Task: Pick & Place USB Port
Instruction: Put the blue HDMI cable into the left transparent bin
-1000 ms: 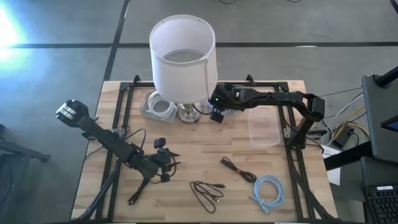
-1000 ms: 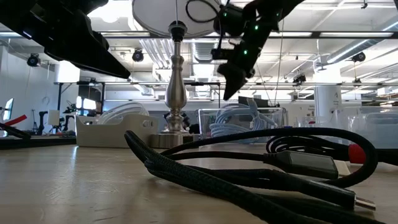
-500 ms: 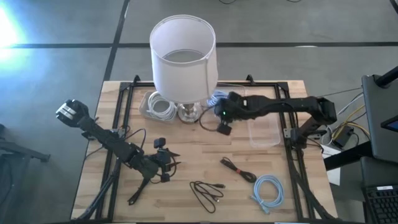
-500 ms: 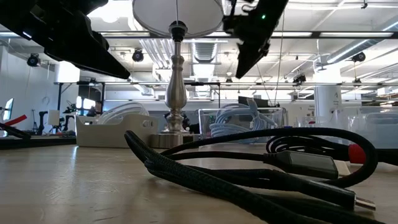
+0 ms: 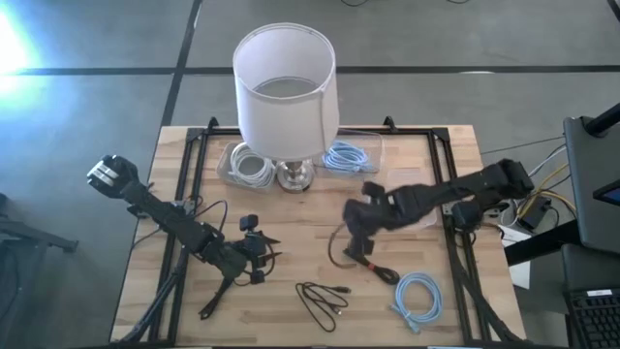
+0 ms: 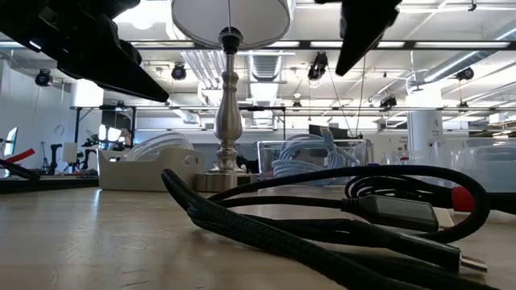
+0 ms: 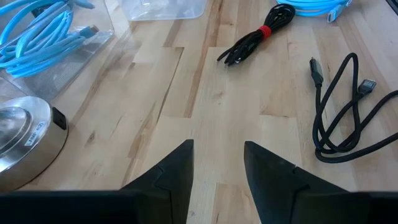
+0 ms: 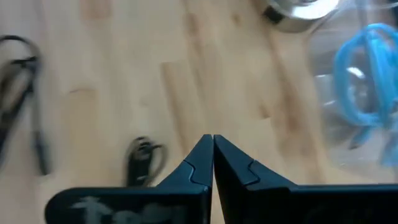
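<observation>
A loose black cable with USB plugs (image 5: 323, 301) (image 7: 348, 106) lies flat near the table's near edge. A bundled black cable with a red tie (image 5: 373, 264) (image 8: 143, 158) (image 6: 363, 209) lies right of it. My right gripper (image 5: 361, 242) (image 8: 212, 138) hangs shut and empty over the table's middle, just on the far side of the bundled cable. In the low view, the right gripper (image 6: 363, 36) shows high up. My left gripper (image 5: 269, 257) (image 7: 217, 152) waits open at the near left, above bare wood.
A tall lamp (image 5: 286, 92) stands at the far middle. Beside its base are a bin with white cable (image 5: 247, 167) and a clear bin with blue cable (image 5: 344, 155). A coiled blue cable (image 5: 418, 296) lies near right. Black frame rails (image 5: 455, 262) run along both sides.
My right gripper has swung away from the lamp base and the blue-cable bin toward the table's near edge. It now hangs over the middle by the bundled black cable, with the fingers still shut. The left arm and the cables have stayed put.
</observation>
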### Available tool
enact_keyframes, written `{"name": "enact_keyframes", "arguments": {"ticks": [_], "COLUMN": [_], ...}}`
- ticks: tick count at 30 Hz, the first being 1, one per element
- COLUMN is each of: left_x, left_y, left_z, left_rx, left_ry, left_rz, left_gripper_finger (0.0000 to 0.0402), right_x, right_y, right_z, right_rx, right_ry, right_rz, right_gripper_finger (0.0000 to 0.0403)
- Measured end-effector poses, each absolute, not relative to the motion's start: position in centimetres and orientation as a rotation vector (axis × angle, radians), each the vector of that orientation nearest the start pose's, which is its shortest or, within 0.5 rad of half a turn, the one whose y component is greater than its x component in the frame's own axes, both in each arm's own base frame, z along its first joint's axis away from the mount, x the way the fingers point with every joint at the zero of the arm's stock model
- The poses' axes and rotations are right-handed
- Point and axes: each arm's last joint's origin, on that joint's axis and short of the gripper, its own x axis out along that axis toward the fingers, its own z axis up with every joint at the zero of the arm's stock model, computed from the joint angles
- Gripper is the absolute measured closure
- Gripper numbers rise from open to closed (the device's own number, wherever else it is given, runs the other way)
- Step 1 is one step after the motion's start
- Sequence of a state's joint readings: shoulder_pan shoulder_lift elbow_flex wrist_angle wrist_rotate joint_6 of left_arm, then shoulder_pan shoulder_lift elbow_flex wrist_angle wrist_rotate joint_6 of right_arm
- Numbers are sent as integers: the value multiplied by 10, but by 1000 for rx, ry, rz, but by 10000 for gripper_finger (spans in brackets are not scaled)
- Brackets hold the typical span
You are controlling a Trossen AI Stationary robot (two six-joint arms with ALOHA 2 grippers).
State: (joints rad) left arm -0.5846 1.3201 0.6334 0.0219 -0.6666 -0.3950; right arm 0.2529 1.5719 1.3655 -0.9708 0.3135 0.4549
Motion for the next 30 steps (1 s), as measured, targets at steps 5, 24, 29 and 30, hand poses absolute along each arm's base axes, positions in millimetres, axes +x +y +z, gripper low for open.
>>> {"name": "enact_keyframes", "arguments": {"ticks": [5,24,29,30], "left_x": [221,221,221,221], "left_y": [-125,-125,-125,-125], "left_z": [195,195,195,195], "left_rx": [3,2,2,2], "left_ry": [510,509,509,509], "left_rz": [182,182,182,182], "left_gripper_finger": [257,257,257,257], "right_x": [291,264,264,264], "right_y": [105,201,201,201], "right_z": [288,238,234,234], "right_rx": [214,494,527,538], "right_ry": [1075,1074,1077,1072], "right_rz": [-284,-508,-560,-567], "right_gripper_finger": [394,394,394,394]}}
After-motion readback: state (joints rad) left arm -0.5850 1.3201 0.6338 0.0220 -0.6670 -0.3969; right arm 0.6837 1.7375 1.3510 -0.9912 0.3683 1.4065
